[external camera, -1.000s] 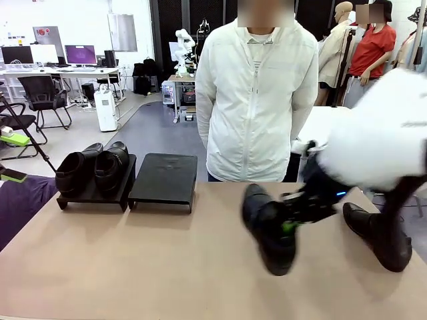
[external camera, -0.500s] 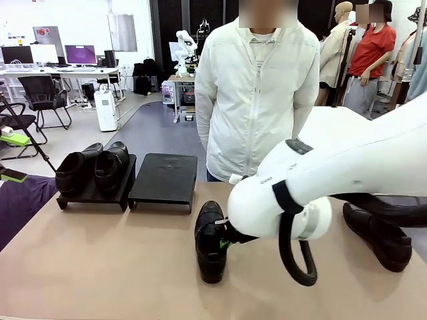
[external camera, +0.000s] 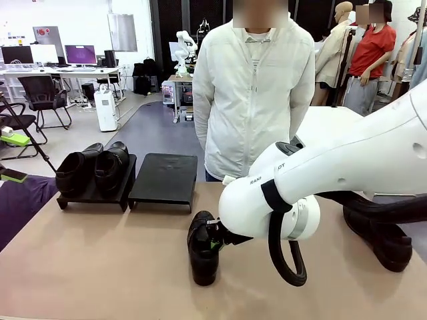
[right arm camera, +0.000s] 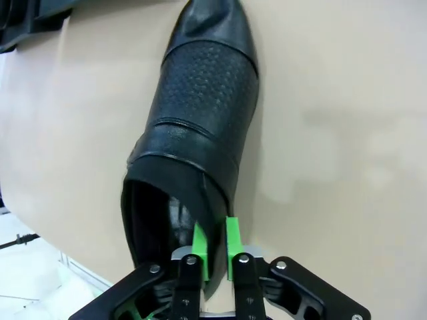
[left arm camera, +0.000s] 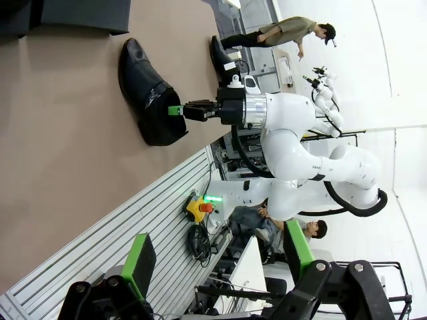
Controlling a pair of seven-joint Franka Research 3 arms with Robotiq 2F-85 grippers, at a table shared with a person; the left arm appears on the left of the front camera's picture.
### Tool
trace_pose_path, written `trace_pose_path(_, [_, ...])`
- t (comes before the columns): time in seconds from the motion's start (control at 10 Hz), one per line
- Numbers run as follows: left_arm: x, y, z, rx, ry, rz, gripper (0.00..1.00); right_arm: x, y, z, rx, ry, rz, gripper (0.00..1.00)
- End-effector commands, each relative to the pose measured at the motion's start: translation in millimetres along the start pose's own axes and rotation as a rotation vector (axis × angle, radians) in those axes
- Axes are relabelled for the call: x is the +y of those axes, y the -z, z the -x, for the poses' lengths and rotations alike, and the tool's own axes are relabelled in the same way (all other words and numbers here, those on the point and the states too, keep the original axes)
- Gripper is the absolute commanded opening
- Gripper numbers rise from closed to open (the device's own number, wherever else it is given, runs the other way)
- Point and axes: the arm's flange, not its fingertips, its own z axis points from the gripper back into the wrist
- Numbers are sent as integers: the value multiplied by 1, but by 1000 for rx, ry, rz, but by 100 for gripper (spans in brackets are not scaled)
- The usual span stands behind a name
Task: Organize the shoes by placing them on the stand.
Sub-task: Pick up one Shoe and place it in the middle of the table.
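Observation:
One black shoe (external camera: 202, 257) sits on the table left of centre, also in the left wrist view (left arm camera: 150, 93) and the right wrist view (right arm camera: 200, 120). My right gripper (external camera: 215, 241) (right arm camera: 215, 250) is shut on the rim of its opening, one green pad on each side of the leather wall. Another shoe (external camera: 377, 237) lies at the far right. The stand's left platform (external camera: 93, 195) carries two shoes (external camera: 93, 168); its right platform (external camera: 163, 177) is bare. My left gripper (left arm camera: 220, 263) hangs wide open, off the table's side and holding nothing.
A person in a white jacket (external camera: 253, 100) stands at the table's far edge, hands behind the back. My bulky right arm (external camera: 320, 180) spans the right half of the table. Bare tabletop (external camera: 100, 260) lies in front of the stand.
My right arm has carried the shoe from right of centre leftward and a little nearer, to the table left of centre. The left gripper has stayed open.

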Motion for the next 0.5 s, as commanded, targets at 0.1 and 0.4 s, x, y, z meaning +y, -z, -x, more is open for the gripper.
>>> trace_pose_path(0.1, [-3,0,1,-11,-8,16,100,-6,-11,1,8,12,-57,100])
trace_pose_path(0.4, [-3,0,1,-11,-8,16,100,-14,-61,10,3,-41,-120,100])
